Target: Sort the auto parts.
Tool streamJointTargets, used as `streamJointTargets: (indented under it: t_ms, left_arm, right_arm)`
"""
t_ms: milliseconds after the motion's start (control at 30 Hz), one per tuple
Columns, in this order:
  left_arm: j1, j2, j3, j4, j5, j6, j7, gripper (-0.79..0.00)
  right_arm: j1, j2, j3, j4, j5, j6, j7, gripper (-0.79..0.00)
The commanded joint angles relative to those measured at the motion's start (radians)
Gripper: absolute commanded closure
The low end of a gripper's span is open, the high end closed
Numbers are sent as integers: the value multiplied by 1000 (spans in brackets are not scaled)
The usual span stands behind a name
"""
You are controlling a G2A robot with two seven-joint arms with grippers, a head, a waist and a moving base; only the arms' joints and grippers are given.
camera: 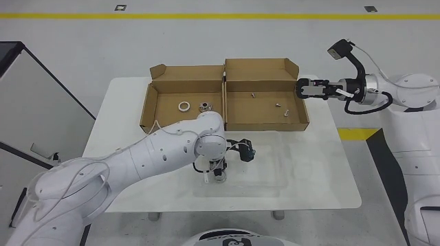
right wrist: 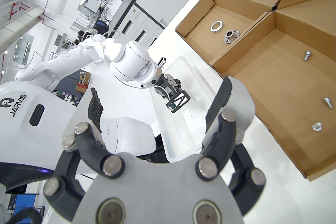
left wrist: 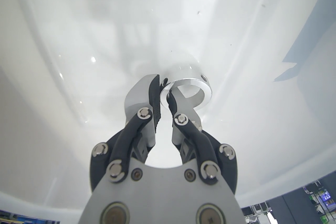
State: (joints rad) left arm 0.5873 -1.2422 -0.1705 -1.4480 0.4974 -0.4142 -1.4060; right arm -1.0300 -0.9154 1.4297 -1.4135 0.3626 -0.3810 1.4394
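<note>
Looks like the pick-up step w/ the L arm: the left gripper (left wrist: 162, 95) is down inside the clear tray (left wrist: 105, 12) at the front of the table (camera: 124, 122). It's clamped on the wall of a metal collar (left wrist: 190, 89), one pad (left wrist: 155, 99) outside the rim, the other finger inside the bore. The collar seems to sit on the tray floor, tho I can't tell for sure. The right gripper (camera: 302, 90) hangs w/ fingers wide apart, nothing in them, just by the outer side wall of the right box (camera: 261, 112). Next move, I'd guess: lift straight up to clear the tray wall, carry it over to the left box (camera: 165, 112) where the round parts lie, and let go low so it doesn't roll. The grip is on a thin bit of wall only, so the collar may swing or slip; a slow lift is wanted. Count: 2 cardboard boxes, side by side & touching; 1 tray; in the left box 1 ring (right wrist: 216, 26) + 1 flanged hub (right wrist: 230, 36), near each other; in the right box 3 bolts (right wrist: 306, 55), spread apart; 1 collar in the pincer.
</note>
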Motion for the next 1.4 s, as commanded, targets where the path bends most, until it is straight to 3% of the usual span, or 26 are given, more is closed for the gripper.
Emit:
streamJointTargets:
  t_ms: [0, 333, 633, 767, 933, 1100, 1267, 1367]
  left_arm:
    - [-24, 5, -7, -17, -31, 2, -2, 0]
    - [-98, 53, -107, -229, -77, 69, -67, 0]
    - [-93, 55, -111, -234, -80, 72, -58, 0]
    - [-59, 74, -197, -202, -153, 59, 95, 0]
    - [20, 133, -362, -179, -271, -18, 248, 0]
    - [139, 194, -528, -190, -399, -170, 348, 0]
    - [231, 236, -655, -201, -530, -325, 387, 0]
    - [258, 251, -695, -215, -575, -362, 376, 0]
  right_arm:
    - [0, 0, 0, 0, 0, 0, 0, -785]
    - [0, 0, 0, 0, 0, 0, 0, -785]
    - [0, 0, 0, 0, 0, 0, 0, -785]
    - [0, 0, 0, 0, 0, 0, 0, -785]
    - [0, 0, 0, 0, 0, 0, 0, -785]
    - [0, 0, 0, 0, 0, 0, 0, -785]
    - [0, 0, 0, 0, 0, 0, 0, -785]
    - [0, 0, 0, 0, 0, 0, 0, -785]
